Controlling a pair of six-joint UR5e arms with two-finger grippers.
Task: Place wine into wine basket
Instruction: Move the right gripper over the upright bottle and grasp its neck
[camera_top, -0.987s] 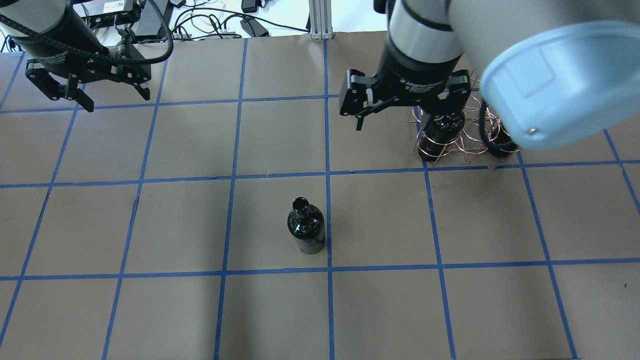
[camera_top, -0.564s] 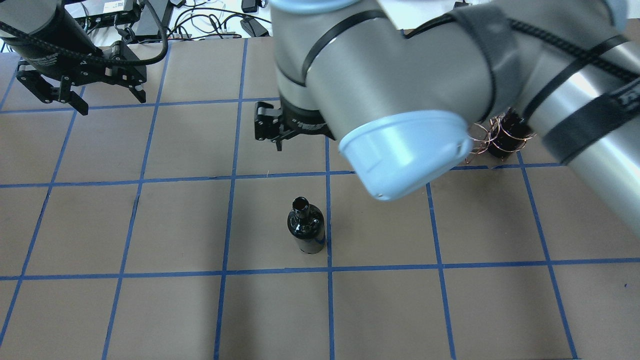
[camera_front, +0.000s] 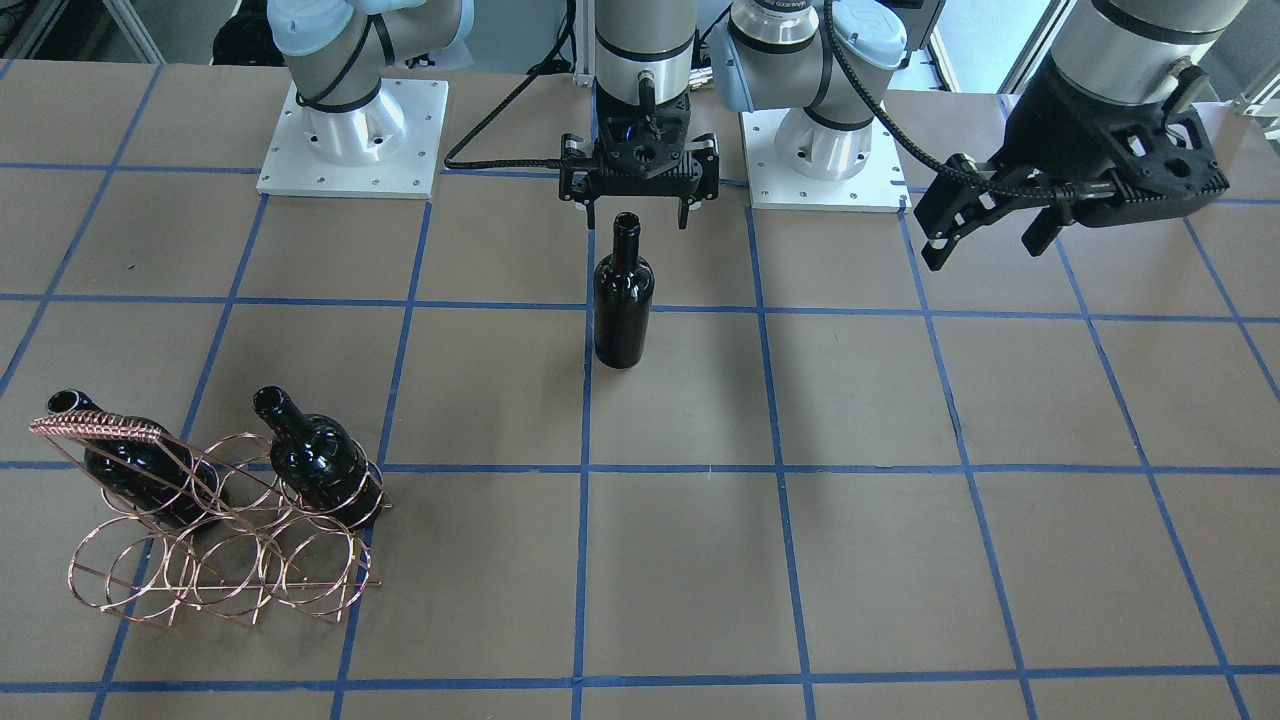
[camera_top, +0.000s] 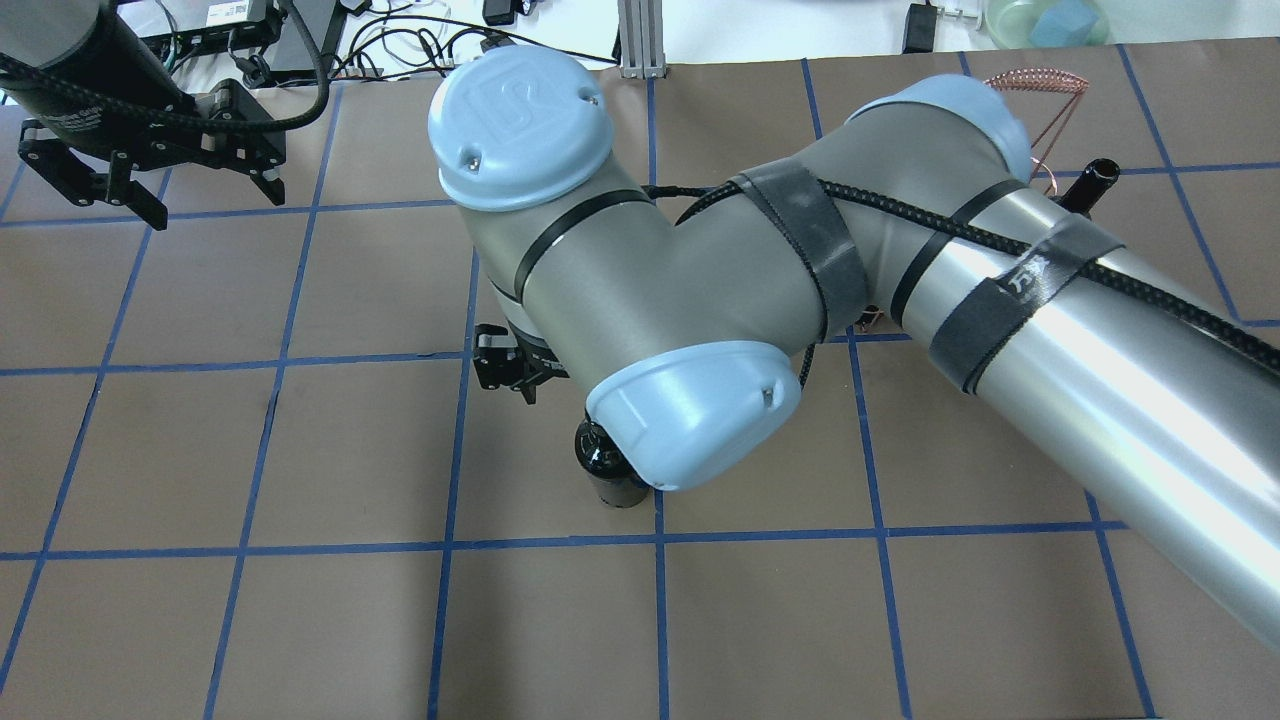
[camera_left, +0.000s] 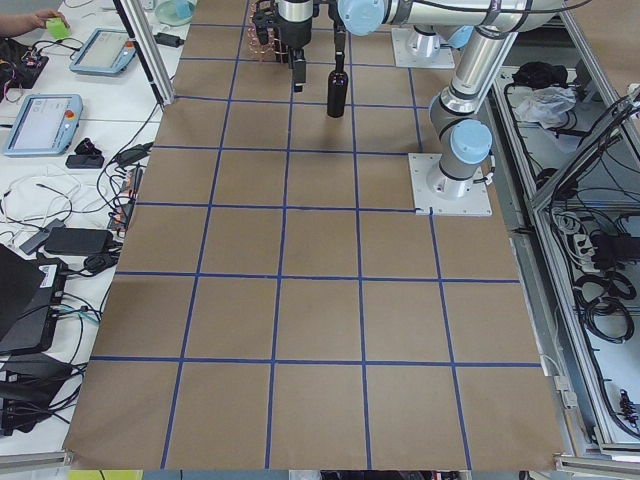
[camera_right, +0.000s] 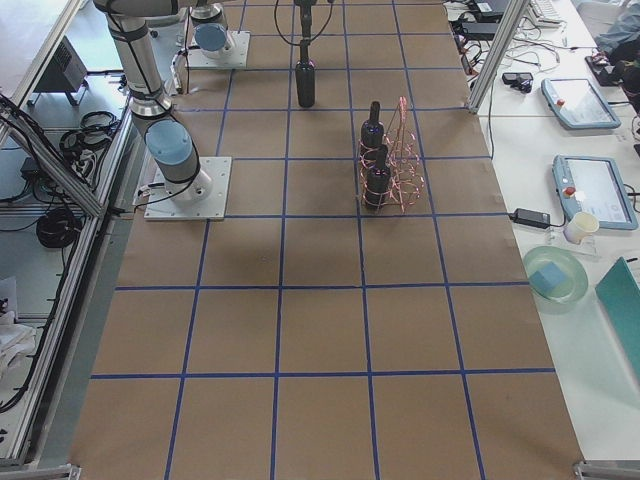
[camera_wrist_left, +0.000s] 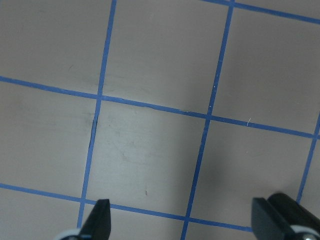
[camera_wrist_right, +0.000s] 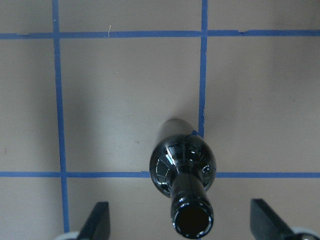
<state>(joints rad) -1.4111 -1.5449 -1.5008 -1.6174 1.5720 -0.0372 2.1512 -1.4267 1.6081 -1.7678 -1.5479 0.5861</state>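
A near-black wine bottle (camera_front: 623, 300) stands upright on the table's middle. My right gripper (camera_front: 637, 215) hangs open just above its mouth, jaws either side, not touching. In the right wrist view the bottle (camera_wrist_right: 184, 167) stands centred below the spread fingertips (camera_wrist_right: 99, 220). In the overhead view my right arm hides the neck of the bottle (camera_top: 606, 470). The copper wire wine basket (camera_front: 215, 560) stands far off on my right and holds two bottles (camera_front: 318, 455) like it. My left gripper (camera_front: 985, 245) is open and empty over bare table (camera_wrist_left: 150, 150).
Blue tape lines grid the brown table. The two arm base plates (camera_front: 350, 140) stand at the robot's edge. Cables and power bricks (camera_top: 400, 45) lie beyond the far edge. My right arm's elbow (camera_top: 700, 300) spans the middle in the overhead view.
My right arm has swung from the basket across to the standing bottle and now hangs over it. My left gripper has drifted slightly to the left, still open.
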